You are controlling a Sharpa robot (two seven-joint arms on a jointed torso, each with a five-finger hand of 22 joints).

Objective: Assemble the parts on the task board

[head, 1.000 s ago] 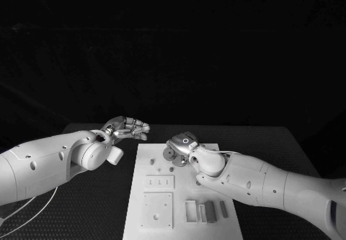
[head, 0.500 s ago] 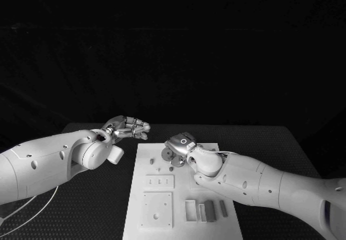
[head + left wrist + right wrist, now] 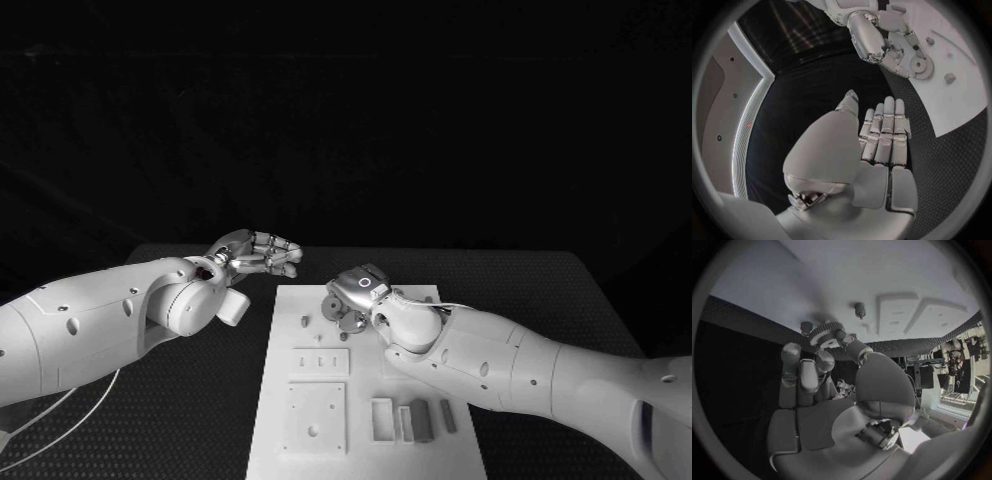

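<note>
Head view: a white task board [image 3: 274, 400] is lying lengthwise in the middle of a black table [image 3: 577, 290], running from near the camera toward the far edge. Two white robot arms are reaching in from either side. The left hand [image 3: 255, 254] is hovering over the table just beside the board's far left corner, its silver fingers curled inward, apparently on nothing. The right hand [image 3: 356, 295] is reaching down onto the far end of the board, its fingers bent over a small toothed gear [image 3: 346, 311] that is sitting on the board there. Nearer the camera, a small oblong plate [image 3: 319, 364] and a larger square plate [image 3: 315, 420] are lying one behind the other on the board, and two open white boxes, a thick dark cylinder and a thin dark bar are lying side by side beside the larger plate.

In the left wrist view, the left hand [image 3: 879, 145] is showing its fingers lying straight and pressed together, holding nothing, above the black table, while the right hand [image 3: 887, 45] is touching the gear [image 3: 919, 65] on the board [image 3: 961, 100]; two small pegs [image 3: 949, 78] are standing near it.

In the right wrist view, the right hand [image 3: 811, 390] is pinching the gear [image 3: 826, 334] between its fingertips [image 3: 842, 338], at the edge of the board [image 3: 898, 270], with one peg [image 3: 859, 308] standing just beside it.
</note>
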